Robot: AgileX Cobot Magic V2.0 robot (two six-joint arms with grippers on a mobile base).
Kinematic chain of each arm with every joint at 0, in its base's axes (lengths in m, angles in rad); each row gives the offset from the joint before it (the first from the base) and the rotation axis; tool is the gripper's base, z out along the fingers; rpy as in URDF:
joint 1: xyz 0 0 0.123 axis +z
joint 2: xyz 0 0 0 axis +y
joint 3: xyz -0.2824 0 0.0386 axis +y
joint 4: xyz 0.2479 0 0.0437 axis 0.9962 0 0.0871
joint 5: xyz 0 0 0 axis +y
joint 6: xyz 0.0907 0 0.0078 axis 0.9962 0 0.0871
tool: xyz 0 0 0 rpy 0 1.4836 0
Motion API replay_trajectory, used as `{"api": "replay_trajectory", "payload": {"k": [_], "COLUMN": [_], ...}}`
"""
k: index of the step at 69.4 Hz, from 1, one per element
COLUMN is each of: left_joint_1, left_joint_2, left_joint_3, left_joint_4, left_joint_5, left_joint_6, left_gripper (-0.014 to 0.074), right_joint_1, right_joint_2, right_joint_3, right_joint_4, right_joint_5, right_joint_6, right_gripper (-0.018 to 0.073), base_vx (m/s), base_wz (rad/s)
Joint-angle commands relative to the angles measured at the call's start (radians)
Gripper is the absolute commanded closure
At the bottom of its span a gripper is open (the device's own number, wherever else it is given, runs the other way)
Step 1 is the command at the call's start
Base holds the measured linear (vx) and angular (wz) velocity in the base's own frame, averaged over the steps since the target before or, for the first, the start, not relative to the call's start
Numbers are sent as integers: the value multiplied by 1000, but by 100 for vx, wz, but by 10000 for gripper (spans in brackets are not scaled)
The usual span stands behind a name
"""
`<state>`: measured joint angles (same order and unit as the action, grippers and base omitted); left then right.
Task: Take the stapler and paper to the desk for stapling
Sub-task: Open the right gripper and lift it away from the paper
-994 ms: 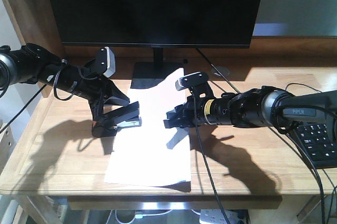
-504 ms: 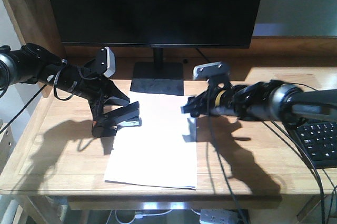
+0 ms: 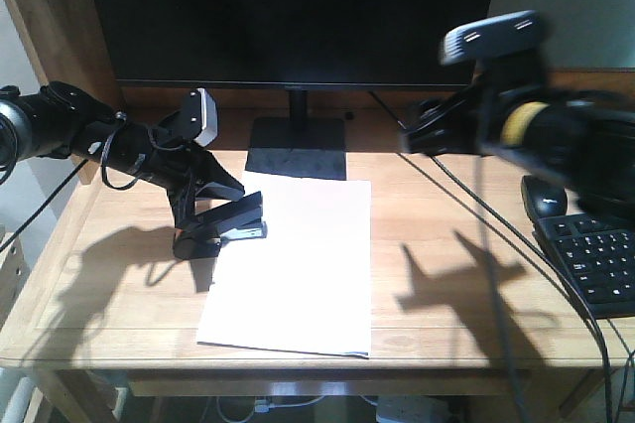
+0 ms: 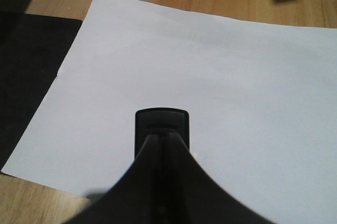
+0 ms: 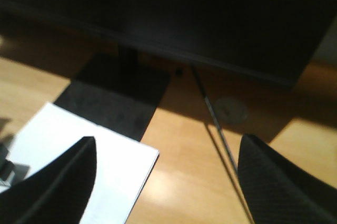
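White paper [image 3: 288, 264] is lying flat on the light wooden table [image 3: 109, 284], its far edge reaching the black monitor base [image 3: 298, 148]. At the sheet's left edge the left pincer [image 3: 203, 231] is gripping the black stapler [image 3: 243, 222] from behind, its jaws closed on the rear end. The stapler is sitting tilted, nose higher than tail, and is pointing in over the paper. In the left wrist view the stapler's squared nose [image 4: 161, 128] is showing just above the white sheet, with the pincer's dark body filling the bottom of the frame.

Over on the right, the right pincer [image 3: 427, 135] is hanging in the air near the monitor [image 3: 298, 16], blurred and well apart from the paper. Its wrist view is showing both fingers [image 5: 52, 182] spread wide with nothing between them, and a corner of the paper lying below. A keyboard [image 3: 600, 264] and a mouse [image 3: 544, 197] are sitting at the table's right end.
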<state>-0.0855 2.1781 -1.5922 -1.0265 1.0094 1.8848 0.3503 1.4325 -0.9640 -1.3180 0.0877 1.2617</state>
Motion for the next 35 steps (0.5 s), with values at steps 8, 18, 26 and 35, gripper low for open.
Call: {"api": "replay_trajectory", "payload": {"k": [8,18,26,35], "left_joint_1": [-2,-2,-2,-2], "left_joint_2": [-59,-59,-59,-59], "left_joint_3": [-25,-25,-25,-25], "left_joint_4": [-57,-57,-57,-57], "left_joint_5": [23,23,23,23], "left_joint_6": [-9,-9,-9,-9], "left_gripper": [603,603,603,603], "right_joint_1": [-1,-1,-1,-1], "right_joint_2": [-319,-524,-678,-851], "right_joint_3": [110,222,309,417], "right_joint_4": [-12,-12,-12,-11], "right_joint_5": [0,0,0,-1], "right_joint_6": [-51,-61,-61,-61], "right_gripper": [23,23,23,23], "base_vx": [0,0,0,0], "base_wz": [0,0,0,0]}}
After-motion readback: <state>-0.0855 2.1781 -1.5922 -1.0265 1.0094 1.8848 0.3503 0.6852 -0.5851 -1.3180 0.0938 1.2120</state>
